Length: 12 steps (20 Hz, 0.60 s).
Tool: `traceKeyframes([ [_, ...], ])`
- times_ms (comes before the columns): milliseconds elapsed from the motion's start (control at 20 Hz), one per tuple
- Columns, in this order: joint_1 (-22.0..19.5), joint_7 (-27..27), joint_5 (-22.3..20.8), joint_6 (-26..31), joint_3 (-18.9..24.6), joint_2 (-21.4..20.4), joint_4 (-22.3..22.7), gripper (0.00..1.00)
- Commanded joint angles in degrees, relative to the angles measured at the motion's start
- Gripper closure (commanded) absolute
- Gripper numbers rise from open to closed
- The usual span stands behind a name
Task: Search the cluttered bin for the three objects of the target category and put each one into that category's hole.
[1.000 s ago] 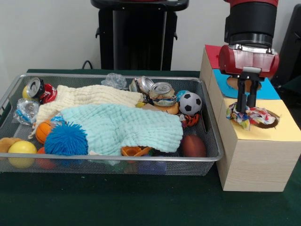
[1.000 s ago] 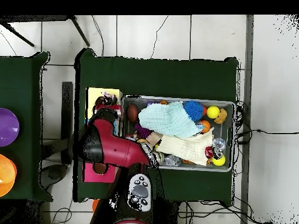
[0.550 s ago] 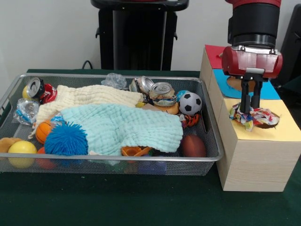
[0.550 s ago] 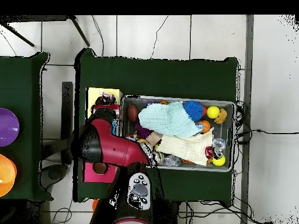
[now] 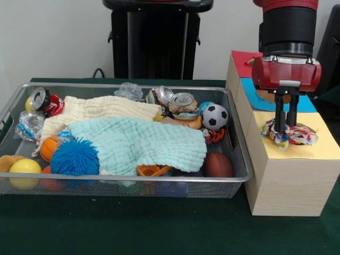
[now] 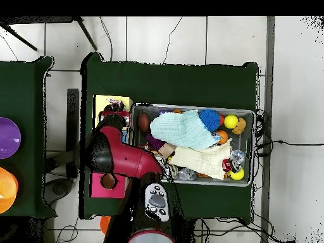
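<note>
The wire mesh bin [image 5: 234,159] holds a soft jumble: at its left a yellow ball [image 5: 24,169] and a spiky blue puff ball [image 5: 74,157], then a cream knitted cloth [image 5: 98,109] and a pale green waffle-weave cloth [image 5: 141,143] draped over much of the pile, crushed cans [image 5: 183,105] behind, and a small soccer ball [image 5: 215,117] with a brown football [image 5: 218,164] at the right end. To the right stands the wooden box [image 5: 284,183] with red, blue and yellow panels on top. The step in hand appears to be the drop: the gripper [image 5: 285,126] stands over the yellow panel [image 5: 324,143], its two fingers close together and seemingly pinching a multicoloured rag bundle [image 5: 289,134], floppy and frayed, which lies over the hole. Next it likely needs to let go and perhaps press the limp cloth down, since it may snag on the rim
</note>
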Motion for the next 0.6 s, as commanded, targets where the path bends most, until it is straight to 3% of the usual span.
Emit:
traceKeyframes([
  [50, -3.91, 15.35, 0.25, 8.86, 11.91, 5.03, 1.64, 1.00],
  [150, -4.95, 13.03, 0.18, 12.91, 13.50, 5.74, 1.31, 1.00],
  [600, -5.82, 10.01, 0.86, 19.75, 15.05, 6.74, 0.48, 1.00],
])
